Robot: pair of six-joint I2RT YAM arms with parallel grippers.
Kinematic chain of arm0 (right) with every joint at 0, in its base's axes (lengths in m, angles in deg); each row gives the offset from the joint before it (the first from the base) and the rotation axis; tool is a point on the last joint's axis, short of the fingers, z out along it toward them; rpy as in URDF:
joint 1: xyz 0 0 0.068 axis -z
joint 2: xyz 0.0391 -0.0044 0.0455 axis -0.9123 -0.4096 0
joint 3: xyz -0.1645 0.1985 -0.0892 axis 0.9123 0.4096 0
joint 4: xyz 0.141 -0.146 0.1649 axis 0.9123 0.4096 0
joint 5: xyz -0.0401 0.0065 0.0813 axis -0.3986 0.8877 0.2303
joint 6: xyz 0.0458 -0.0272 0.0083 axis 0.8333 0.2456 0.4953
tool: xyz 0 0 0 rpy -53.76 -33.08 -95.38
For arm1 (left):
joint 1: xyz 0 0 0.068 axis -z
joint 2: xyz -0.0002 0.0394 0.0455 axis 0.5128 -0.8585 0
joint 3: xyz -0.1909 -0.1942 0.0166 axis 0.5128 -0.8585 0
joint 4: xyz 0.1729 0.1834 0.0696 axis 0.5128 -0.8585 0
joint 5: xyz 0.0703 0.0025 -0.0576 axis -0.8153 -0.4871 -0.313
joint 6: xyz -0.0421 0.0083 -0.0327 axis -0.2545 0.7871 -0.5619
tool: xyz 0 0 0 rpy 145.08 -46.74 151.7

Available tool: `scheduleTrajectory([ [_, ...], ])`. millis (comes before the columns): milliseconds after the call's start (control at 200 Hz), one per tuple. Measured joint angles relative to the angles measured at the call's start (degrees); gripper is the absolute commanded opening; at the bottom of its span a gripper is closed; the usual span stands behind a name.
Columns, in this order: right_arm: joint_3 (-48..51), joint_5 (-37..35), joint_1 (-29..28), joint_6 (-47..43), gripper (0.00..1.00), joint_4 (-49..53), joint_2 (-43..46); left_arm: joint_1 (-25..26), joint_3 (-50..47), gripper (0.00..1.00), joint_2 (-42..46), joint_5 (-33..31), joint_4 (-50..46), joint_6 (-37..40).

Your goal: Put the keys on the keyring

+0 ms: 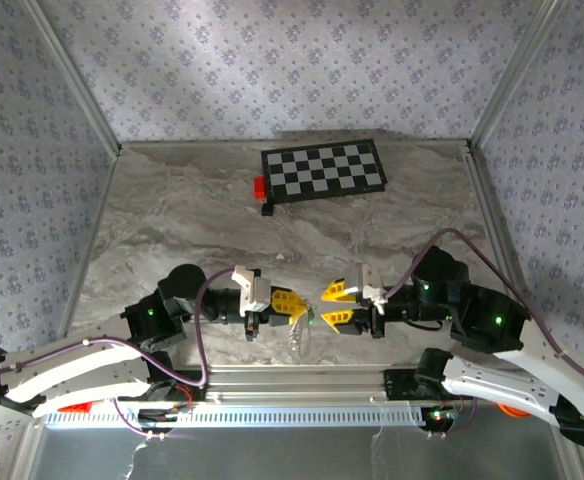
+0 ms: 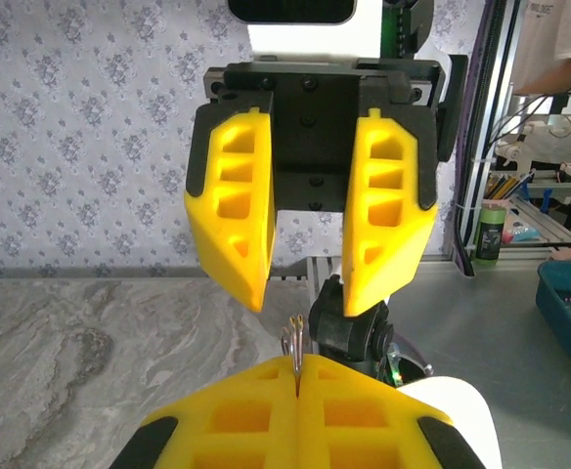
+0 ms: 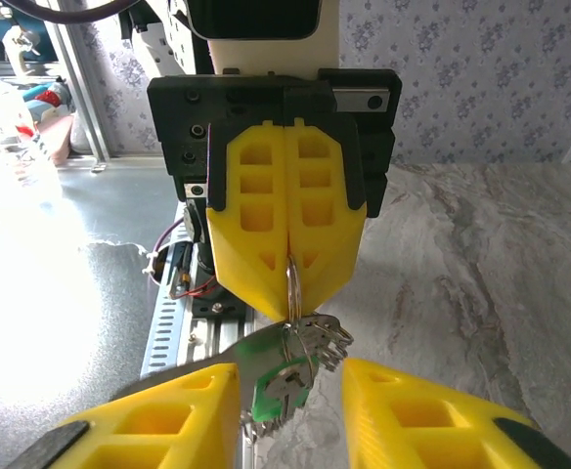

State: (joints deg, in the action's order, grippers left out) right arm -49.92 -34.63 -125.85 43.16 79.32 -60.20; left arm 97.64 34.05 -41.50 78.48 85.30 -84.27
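Observation:
My left gripper (image 2: 297, 363) is shut on the thin metal keyring (image 2: 297, 342), whose edge sticks up from the seam between its yellow pads. In the right wrist view the keyring (image 3: 289, 283) hangs from the left gripper (image 3: 287, 289), and a bunch of silvery keys (image 3: 320, 340) with a green tag (image 3: 271, 391) dangles from it. My right gripper (image 3: 290, 376) is open, one finger on each side of the hanging bunch. From above, the left gripper (image 1: 297, 312) and the right gripper (image 1: 324, 305) face each other tip to tip near the table's front edge.
A black-and-white checkerboard (image 1: 324, 170) lies at the back of the marble table (image 1: 172, 230), with a small red block (image 1: 259, 185) at its left end. A slotted metal rail (image 1: 302, 410) runs along the near edge. Patterned walls close in on three sides.

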Motion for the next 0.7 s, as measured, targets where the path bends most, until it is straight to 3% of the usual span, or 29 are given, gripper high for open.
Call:
scheduleTrajectory([
  [165,0.1,0.6,-0.5,-0.3,0.22,-0.7,-1.3,0.0,0.0,0.00,0.0,0.2,0.6,0.0],
  [300,0.2,0.6,-1.0,-0.6,0.09,-0.8,-2.3,0.0,0.0,0.00,0.0,0.6,0.6,-0.2],
  [460,0.2,0.6,-1.3,-0.7,0.00,-0.8,-2.4,0.0,0.0,0.00,0.0,1.0,0.5,-0.2],
  [700,0.3,0.6,-1.3,-0.8,0.00,-0.8,-3.1,0.0,0.0,0.00,0.1,1.4,0.4,-0.2],
])
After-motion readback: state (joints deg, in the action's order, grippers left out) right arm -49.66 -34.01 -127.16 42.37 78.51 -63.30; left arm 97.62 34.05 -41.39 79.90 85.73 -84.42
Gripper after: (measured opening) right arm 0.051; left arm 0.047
